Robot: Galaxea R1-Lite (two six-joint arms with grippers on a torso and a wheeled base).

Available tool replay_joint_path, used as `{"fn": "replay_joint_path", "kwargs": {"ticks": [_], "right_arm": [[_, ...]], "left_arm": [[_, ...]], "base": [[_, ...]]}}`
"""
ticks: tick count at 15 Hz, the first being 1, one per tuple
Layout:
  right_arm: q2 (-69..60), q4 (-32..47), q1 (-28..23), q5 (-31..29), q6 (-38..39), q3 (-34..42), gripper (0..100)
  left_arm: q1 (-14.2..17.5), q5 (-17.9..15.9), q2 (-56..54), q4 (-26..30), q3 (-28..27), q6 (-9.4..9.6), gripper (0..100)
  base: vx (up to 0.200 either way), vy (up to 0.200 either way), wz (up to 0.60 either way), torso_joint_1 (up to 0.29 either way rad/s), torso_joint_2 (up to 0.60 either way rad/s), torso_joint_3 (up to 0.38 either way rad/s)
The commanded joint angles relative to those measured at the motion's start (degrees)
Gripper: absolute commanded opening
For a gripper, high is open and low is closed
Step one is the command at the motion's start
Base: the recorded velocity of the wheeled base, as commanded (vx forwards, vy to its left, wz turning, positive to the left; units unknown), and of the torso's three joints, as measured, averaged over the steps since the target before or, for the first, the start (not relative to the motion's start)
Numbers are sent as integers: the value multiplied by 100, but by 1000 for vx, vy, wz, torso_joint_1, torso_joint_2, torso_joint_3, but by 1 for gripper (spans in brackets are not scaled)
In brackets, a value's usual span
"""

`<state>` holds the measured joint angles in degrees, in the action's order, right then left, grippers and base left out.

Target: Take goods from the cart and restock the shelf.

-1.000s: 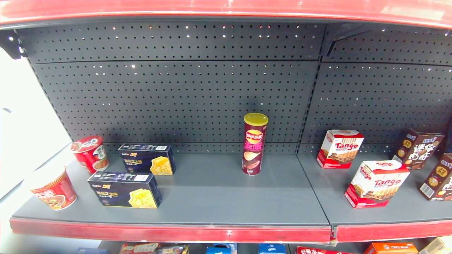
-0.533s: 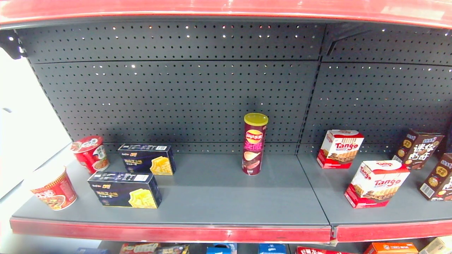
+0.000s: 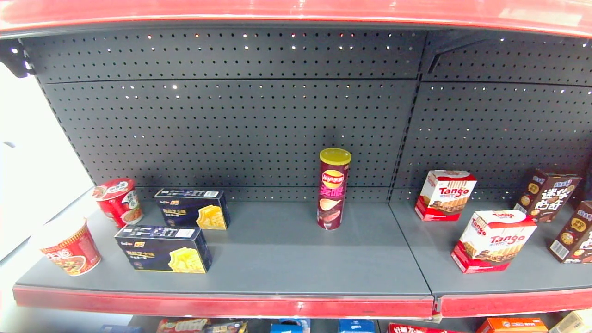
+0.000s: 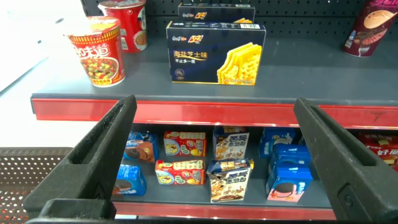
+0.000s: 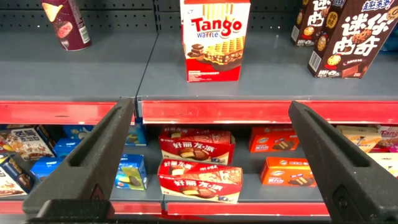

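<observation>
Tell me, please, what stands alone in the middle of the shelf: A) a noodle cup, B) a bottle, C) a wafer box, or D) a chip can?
D: the yellow-lidded chip can stands upright by itself mid-shelf.

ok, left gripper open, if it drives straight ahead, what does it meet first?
Likely the shelf's red front edge, just below the dark blue box; left gripper points at it, depth unclear.

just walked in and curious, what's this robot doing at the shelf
Nothing is being handled right now. The left gripper and right gripper are both open and empty, facing the shelf front. A chips can stands mid-shelf between dark blue boxes and wafer boxes.
</observation>
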<state>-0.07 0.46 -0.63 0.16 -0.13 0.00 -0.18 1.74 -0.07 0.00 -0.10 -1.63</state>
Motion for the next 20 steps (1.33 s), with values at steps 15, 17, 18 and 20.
{"fn": "replay_joint_path", "kwargs": {"ticks": [15, 17, 18, 20], "right_arm": [[7, 6, 2, 2, 5, 0, 100], [7, 6, 2, 2, 5, 0, 100], [7, 6, 2, 2, 5, 0, 100], [7, 6, 2, 2, 5, 0, 100]], "left_arm": [[1, 1, 7, 0, 1, -4, 100], [1, 1, 7, 0, 1, -4, 100], [1, 1, 7, 0, 1, -4, 100], [1, 1, 7, 0, 1, -4, 100]], "base": [[0, 0, 200, 1, 2, 0], [0, 0, 600, 10, 5, 2], [0, 0, 600, -7, 7, -2], [0, 0, 600, 7, 7, 2]]}}
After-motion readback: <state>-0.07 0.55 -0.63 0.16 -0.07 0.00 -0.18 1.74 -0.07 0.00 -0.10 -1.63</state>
